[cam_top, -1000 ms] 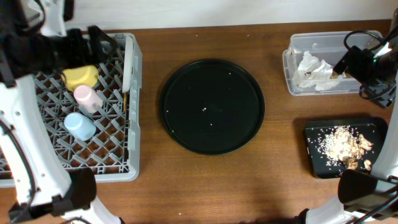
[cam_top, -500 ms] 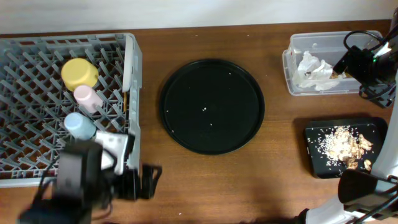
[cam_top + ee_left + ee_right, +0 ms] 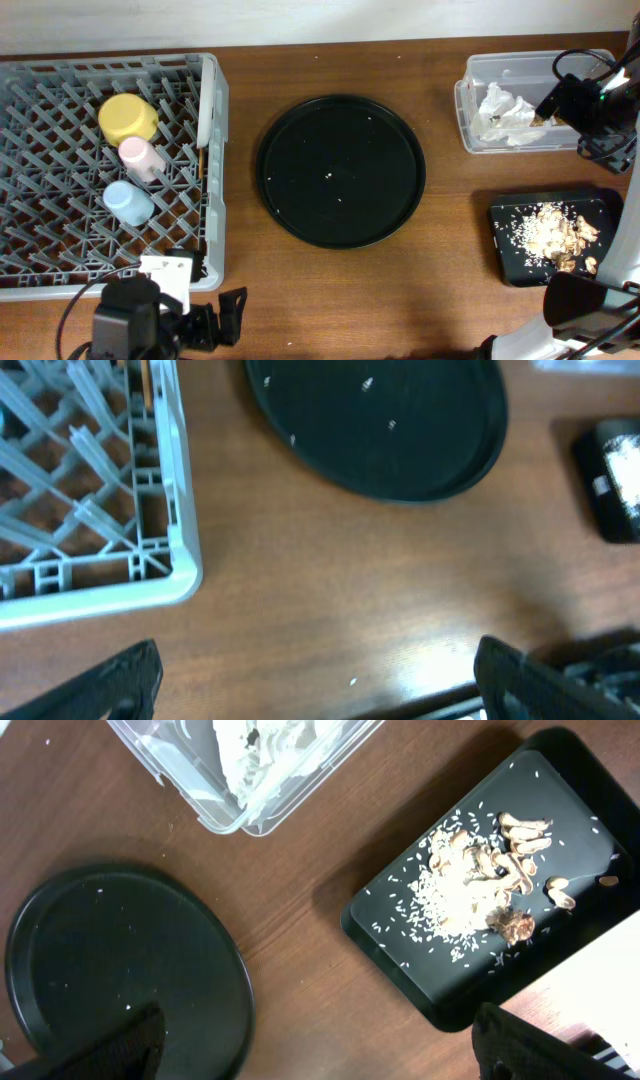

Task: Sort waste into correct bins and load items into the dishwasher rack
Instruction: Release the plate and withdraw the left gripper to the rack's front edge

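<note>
The grey dishwasher rack (image 3: 214, 240) at the left holds the yellow bowl (image 3: 128, 118), pink cup (image 3: 142, 157) and light-blue cup (image 3: 128, 202). The chopsticks (image 3: 200, 162) and the upright pale plate (image 3: 207, 108) stand by its right wall. The napkin (image 3: 505, 112) lies in the clear tub (image 3: 520, 60). The food bits (image 3: 552, 230) lie in the black container (image 3: 505, 258). My left gripper (image 3: 228, 312) is open and empty, in front of the rack's near right corner (image 3: 150, 565). My right gripper (image 3: 553, 100) is open and empty, high beside the tub (image 3: 215, 815).
The large round black tray (image 3: 341, 130) with a few white crumbs sits mid-table; it also shows in the left wrist view (image 3: 400, 450) and the right wrist view (image 3: 110, 960). The right wrist view shows the black container (image 3: 400, 935) with food bits (image 3: 480, 880).
My left arm has swung from over the rack's back left to the table's front edge, below the rack's near right corner. The right arm has not moved.
</note>
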`<state>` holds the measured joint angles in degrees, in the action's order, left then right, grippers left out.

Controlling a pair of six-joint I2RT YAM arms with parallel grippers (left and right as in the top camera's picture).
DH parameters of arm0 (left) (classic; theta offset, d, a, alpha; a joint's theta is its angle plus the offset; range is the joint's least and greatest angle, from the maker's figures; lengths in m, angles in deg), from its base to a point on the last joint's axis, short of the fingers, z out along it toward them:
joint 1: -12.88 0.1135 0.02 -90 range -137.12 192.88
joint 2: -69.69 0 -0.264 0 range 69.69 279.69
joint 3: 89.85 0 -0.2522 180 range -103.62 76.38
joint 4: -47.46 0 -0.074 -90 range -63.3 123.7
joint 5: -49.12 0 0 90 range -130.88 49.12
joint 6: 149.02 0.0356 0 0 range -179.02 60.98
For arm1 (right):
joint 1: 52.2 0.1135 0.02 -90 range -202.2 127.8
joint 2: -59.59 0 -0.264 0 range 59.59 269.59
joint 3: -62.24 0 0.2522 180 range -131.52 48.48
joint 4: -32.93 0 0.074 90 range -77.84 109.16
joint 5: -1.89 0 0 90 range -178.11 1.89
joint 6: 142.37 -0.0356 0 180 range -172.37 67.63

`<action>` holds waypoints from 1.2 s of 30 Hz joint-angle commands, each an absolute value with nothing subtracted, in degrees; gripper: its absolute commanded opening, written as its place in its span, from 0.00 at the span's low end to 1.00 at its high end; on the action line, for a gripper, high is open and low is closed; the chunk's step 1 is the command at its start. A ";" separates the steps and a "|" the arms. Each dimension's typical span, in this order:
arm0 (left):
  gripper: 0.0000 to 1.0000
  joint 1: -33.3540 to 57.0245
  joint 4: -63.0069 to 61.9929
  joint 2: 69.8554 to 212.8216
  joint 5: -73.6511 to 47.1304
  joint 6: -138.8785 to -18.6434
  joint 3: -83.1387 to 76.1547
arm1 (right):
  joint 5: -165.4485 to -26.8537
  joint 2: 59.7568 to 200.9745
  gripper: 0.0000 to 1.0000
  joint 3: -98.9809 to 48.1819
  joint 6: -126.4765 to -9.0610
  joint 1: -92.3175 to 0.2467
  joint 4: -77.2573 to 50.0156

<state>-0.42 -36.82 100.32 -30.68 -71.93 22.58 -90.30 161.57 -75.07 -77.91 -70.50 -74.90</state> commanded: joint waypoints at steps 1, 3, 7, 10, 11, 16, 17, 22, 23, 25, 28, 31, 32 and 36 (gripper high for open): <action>0.99 -1.71 -24.41 97.61 -30.64 -66.71 33.18 | -90.24 161.59 0.98 -75.18 -78.39 -70.59 -74.92; 0.99 -0.77 -14.24 94.34 -30.68 -61.70 42.84 | -90.24 161.59 0.98 -75.18 -78.39 -70.59 -74.92; 0.99 4.79 3.61 88.17 -32.23 -60.65 58.32 | -90.24 161.59 0.98 -75.18 -78.39 -70.59 -74.92; 0.99 7.76 10.17 81.72 -35.42 -60.65 65.27 | -90.24 161.59 0.98 -75.18 -78.39 -70.59 -74.92; 0.99 8.68 11.07 79.41 -36.89 -60.65 66.82 | -90.24 161.59 0.98 -75.18 -78.39 -70.59 -74.92; 0.99 11.23 20.95 69.90 -38.53 -57.46 72.13 | -90.24 161.59 0.98 -75.18 -78.39 -70.59 -74.92; 0.99 11.23 23.50 69.96 -38.55 -55.63 73.27 | -90.24 161.59 0.98 -75.18 -78.39 -70.59 -74.90; 0.99 12.33 29.38 69.96 -38.33 -50.07 75.91 | -90.24 161.59 0.98 -75.18 -78.39 -70.59 -74.92; 0.99 13.40 29.29 69.96 -38.35 -49.31 75.91 | -90.24 161.59 0.98 -75.18 -78.39 -70.59 -74.92; 0.99 15.91 28.99 69.96 -39.27 -48.81 75.91 | -90.24 161.59 0.98 -75.18 -78.39 -70.59 -74.92; 0.99 16.81 29.10 69.96 -39.25 -48.83 75.91 | -90.24 161.59 0.98 -75.18 -78.39 -70.59 -74.92; 0.99 16.81 29.14 69.96 -39.23 -48.83 75.91 | -90.24 161.59 0.98 -75.18 -78.39 -70.59 -74.92; 0.99 16.81 29.14 69.96 -39.20 -48.83 75.91 | -90.24 161.59 0.98 -75.18 -78.39 -70.59 -74.92; 0.99 16.81 29.14 69.99 -39.23 -48.83 75.91 | -90.24 161.59 0.98 -75.18 -78.39 -70.59 -74.92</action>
